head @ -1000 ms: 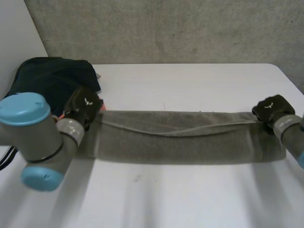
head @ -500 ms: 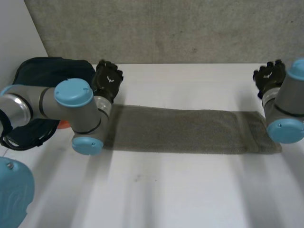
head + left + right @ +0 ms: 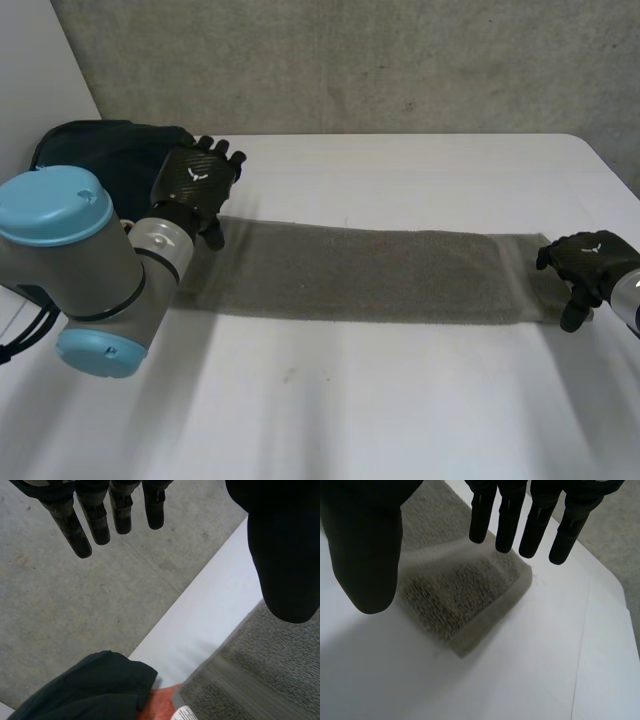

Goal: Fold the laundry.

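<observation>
1. A long grey towel (image 3: 370, 275), folded into a narrow strip, lies flat across the middle of the white bench (image 3: 400, 410). It runs from the 9 o'clock side to the 3 o'clock side in the head view.
2. The left hand (image 3: 193, 182) is over the towel's 9 o'clock end, toward its far edge. In the left wrist view its fingers (image 3: 75, 527) are straight and spread, the thumb (image 3: 285, 560) stands well apart from them, and nothing is held.
3. The right hand (image 3: 588, 260) sits at the towel's 3 o'clock end. In the right wrist view its fingers (image 3: 507, 510) are straight and clear of the thumb (image 3: 365, 550), with nothing between them. The towel's end corner (image 3: 462, 597) lies flat on the bench below the palm.
4. A dark garment (image 3: 95, 160) is heaped at the bench's 10 o'clock corner, just beyond the left hand.
5. In the left wrist view an orange-red item (image 3: 157, 705) shows between the dark garment (image 3: 90, 687) and the towel's end (image 3: 260, 670). A white label (image 3: 186, 713) sits at the towel's corner.
6. The left arm's (image 3: 85, 275) light-blue caps stand at 8 o'clock in the head view.
</observation>
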Controlling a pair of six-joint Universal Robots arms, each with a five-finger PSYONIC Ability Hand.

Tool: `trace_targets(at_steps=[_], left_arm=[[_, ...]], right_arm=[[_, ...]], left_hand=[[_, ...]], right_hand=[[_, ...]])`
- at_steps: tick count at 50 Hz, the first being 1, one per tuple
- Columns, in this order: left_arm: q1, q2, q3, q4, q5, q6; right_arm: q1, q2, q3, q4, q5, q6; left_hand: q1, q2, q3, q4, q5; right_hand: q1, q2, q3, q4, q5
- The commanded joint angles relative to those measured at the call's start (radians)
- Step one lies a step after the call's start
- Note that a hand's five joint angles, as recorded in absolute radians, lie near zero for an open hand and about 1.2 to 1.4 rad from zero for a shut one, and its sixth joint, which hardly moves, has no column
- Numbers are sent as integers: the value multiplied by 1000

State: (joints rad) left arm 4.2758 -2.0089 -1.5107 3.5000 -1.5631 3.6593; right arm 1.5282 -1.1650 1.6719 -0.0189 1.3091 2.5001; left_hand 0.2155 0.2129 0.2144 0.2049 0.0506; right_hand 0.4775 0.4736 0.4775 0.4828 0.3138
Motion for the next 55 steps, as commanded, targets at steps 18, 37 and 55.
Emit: trace_targets(at_steps=[18, 37, 55], left_arm=[[-1, 16, -11, -3, -5, 4], [13, 107, -54, -3, -5, -15], [1, 111, -86, 1, -3, -33]], right_arm=[[-223, 48, 0, -193, 13, -96], [261, 22, -146, -407, -43, -222], [782, 315, -299, -317, -35, -198]], left_hand=[[-41, -38, -40, -30, -51], [-41, -38, -40, -30, -51], [-41, -38, -40, -30, -51]], right_hand=[[919, 923, 919, 913, 908], [919, 923, 919, 913, 908], [-221, -217, -221, -226, -231]])
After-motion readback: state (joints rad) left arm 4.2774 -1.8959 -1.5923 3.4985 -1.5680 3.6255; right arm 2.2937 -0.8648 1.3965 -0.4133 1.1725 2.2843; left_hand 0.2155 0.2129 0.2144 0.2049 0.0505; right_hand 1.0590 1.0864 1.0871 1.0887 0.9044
